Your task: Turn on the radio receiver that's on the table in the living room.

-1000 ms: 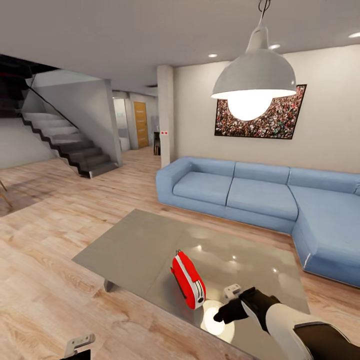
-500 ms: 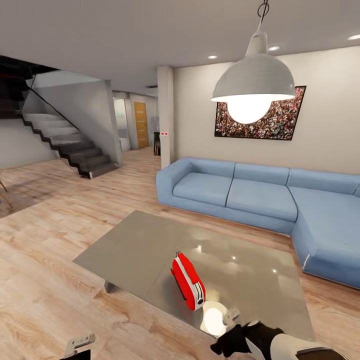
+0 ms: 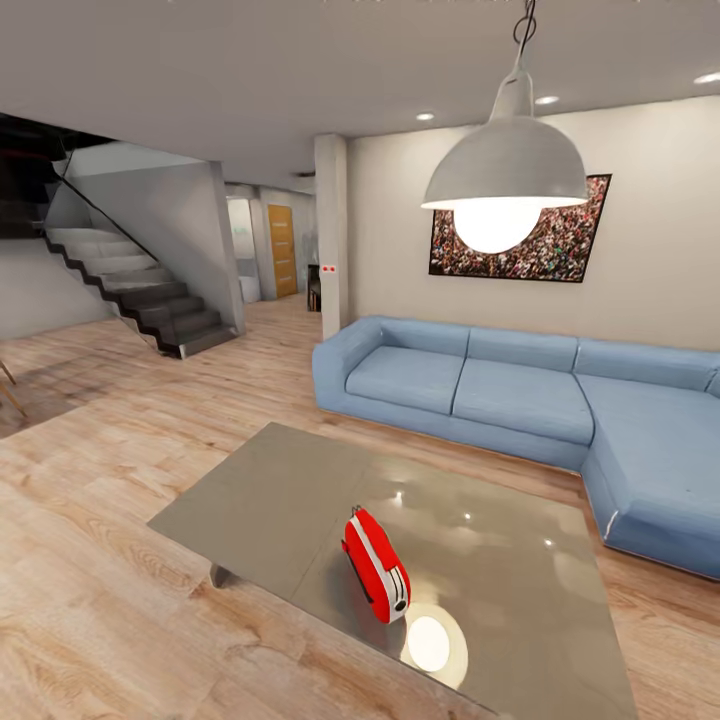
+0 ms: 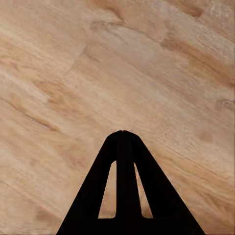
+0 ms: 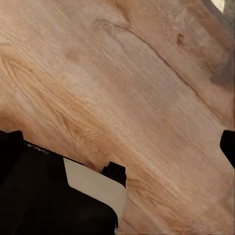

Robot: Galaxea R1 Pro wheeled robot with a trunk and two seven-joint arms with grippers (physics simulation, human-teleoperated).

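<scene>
While the left gripper [image 4: 123, 133] hangs over plank floor [image 4: 58, 73] with fingers pressed together, the radio receiver [image 3: 376, 565] stands on the table [image 3: 260, 490] near its 6 o'clock edge, same spot as a second ago. Right arm has pulled back from beside it; right gripper's state I cannot tell. Probably switch already pressed, unconfirmed.

Small red radio receiver [image 3: 376, 566] with white side, upright near front edge of glossy grey table [image 3: 260, 495]

Sofa [image 3: 520, 390] cut off at right edge.
</scene>
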